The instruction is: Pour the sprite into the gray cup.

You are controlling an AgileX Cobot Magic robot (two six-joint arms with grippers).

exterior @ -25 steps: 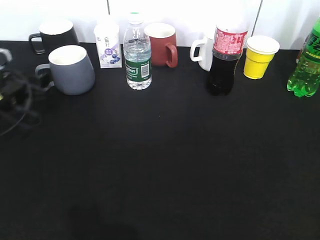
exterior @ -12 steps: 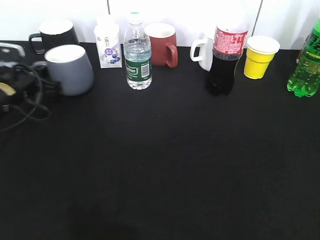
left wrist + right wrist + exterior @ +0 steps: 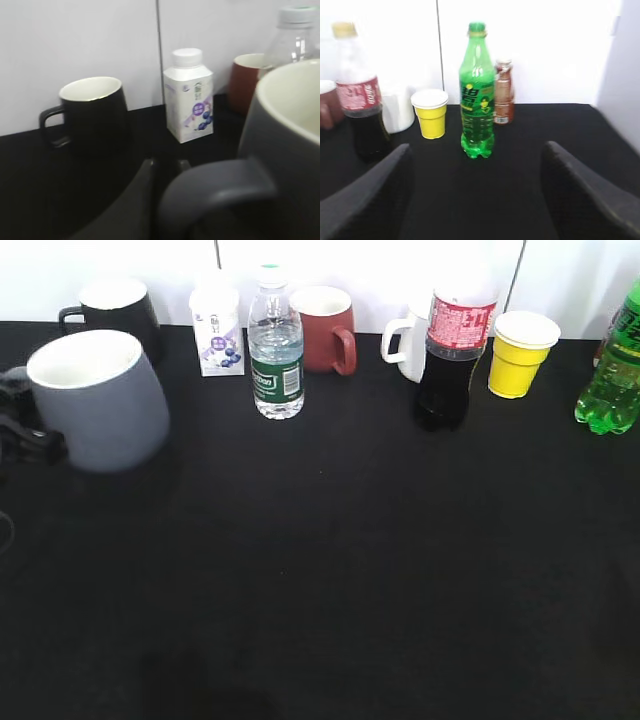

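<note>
The gray cup [image 3: 100,400], blue-gray with a white inside, is held upright at the left of the exterior view, above the black table. My left gripper [image 3: 22,432] is shut on its handle. In the left wrist view the cup [image 3: 287,145] fills the right side, with its loop handle between the jaws [image 3: 167,165]. The sprite [image 3: 610,365], a bright green bottle, stands at the far right edge. It stands upright straight ahead in the right wrist view [image 3: 477,95]. My right gripper [image 3: 476,160] is open and empty, short of the bottle.
Along the back stand a black mug [image 3: 112,308], a small white carton [image 3: 217,328], a clear water bottle [image 3: 275,345], a dark red mug [image 3: 325,328], a white mug [image 3: 405,340], a cola bottle [image 3: 450,350] and a yellow cup [image 3: 520,352]. A brown bottle [image 3: 503,92] stands behind the sprite.
My left gripper closed on the gray cup's handle and brought the cup up and toward the front left. The other objects have not moved.
</note>
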